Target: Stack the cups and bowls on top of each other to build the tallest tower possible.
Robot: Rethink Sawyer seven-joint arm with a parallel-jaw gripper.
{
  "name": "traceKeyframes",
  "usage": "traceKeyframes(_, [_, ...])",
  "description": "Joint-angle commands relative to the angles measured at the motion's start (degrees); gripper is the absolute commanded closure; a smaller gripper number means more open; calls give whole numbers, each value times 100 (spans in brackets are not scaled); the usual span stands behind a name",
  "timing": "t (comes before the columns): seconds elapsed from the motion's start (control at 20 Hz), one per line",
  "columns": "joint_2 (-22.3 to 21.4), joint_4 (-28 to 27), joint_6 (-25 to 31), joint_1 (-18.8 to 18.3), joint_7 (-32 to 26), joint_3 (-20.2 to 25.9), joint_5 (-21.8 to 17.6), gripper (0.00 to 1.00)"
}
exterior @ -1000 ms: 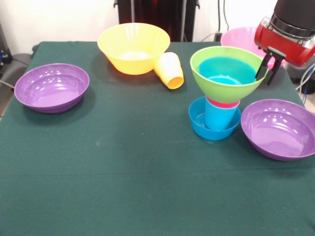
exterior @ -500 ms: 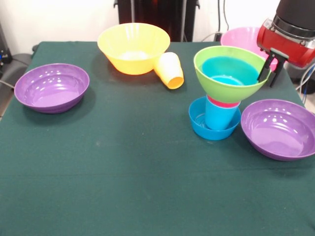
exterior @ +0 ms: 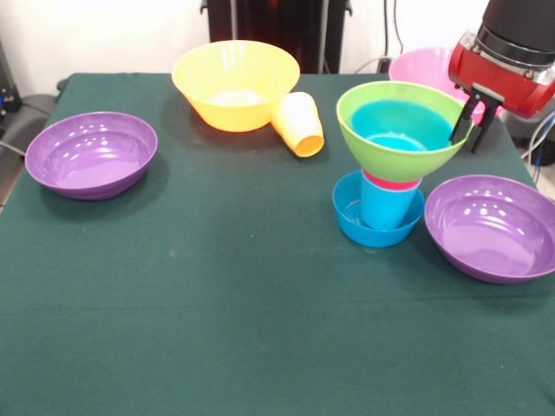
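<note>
The tower stands right of centre: a small blue bowl (exterior: 351,218) at the bottom, a blue cup (exterior: 384,208) upright in it, a red cup's rim (exterior: 392,183) above, then the lime green bowl (exterior: 390,149) with another blue bowl (exterior: 401,121) nested inside. My gripper (exterior: 469,128) comes down from the upper right, one finger inside and one outside the green bowl's right rim, shut on that rim. A yellow-orange cup (exterior: 297,123) lies on its side against the large orange-yellow bowl (exterior: 236,82).
One purple bowl (exterior: 91,154) rests at the left edge, another purple bowl (exterior: 492,227) just right of the tower. A pink bowl (exterior: 421,65) sits behind the green bowl, partly hidden by my arm. Green cloth covers the table (exterior: 217,303).
The green bowl and my gripper shifted slightly right half a second ago, then came back left to where they were a second ago. Everything else stayed put.
</note>
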Motion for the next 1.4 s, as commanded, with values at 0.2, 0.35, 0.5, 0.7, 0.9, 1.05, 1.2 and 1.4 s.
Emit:
traceKeyframes(0.2, [252,461,-320,54,1109,427,22,100])
traceKeyframes(0.35, [249,469,-336,46,1087,434,17,100])
traceKeyframes(0.5, [253,465,-328,55,1081,428,14,100])
traceKeyframes(0.7, [249,475,-343,49,1053,423,-4,100])
traceKeyframes(0.9, [241,488,-364,41,1032,429,-6,100])
traceKeyframes(1.05, [238,495,-374,35,1021,436,-5,100])
traceKeyframes(1.2, [242,482,-357,36,1022,433,-5,100])
traceKeyframes(1.4, [250,470,-332,33,1019,429,-7,100])
